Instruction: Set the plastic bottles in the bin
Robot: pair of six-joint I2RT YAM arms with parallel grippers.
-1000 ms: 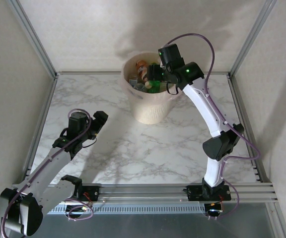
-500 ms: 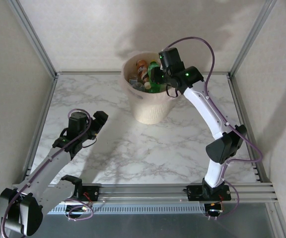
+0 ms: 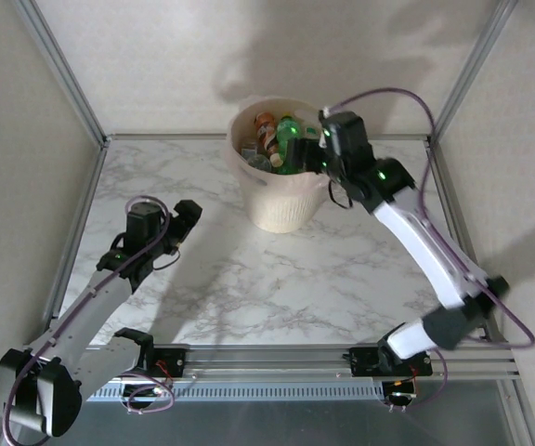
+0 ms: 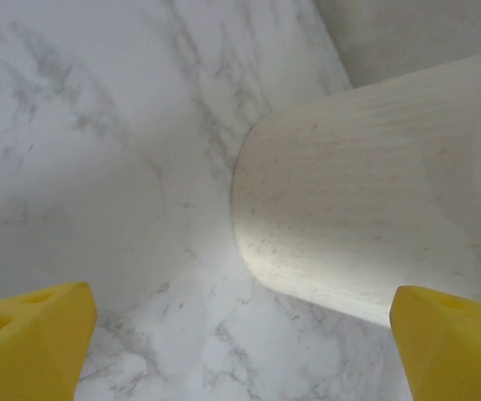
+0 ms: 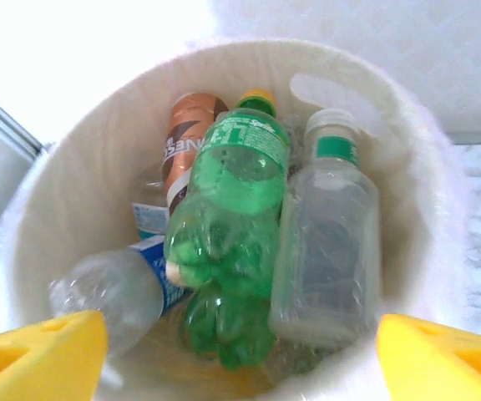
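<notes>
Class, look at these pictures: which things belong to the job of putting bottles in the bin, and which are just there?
Part of the job:
bin
green bottle
clear bottle
brown-labelled bottle
blue-labelled bottle
All four bottles lie inside the bin.

Just there:
marble table
metal frame
purple cable

table point(image 3: 249, 279): white marble, grey veins | walls point(image 3: 156, 56): plain, pale | posts point(image 3: 60, 67): 2, metal | rail point(image 3: 277, 357): near edge
</notes>
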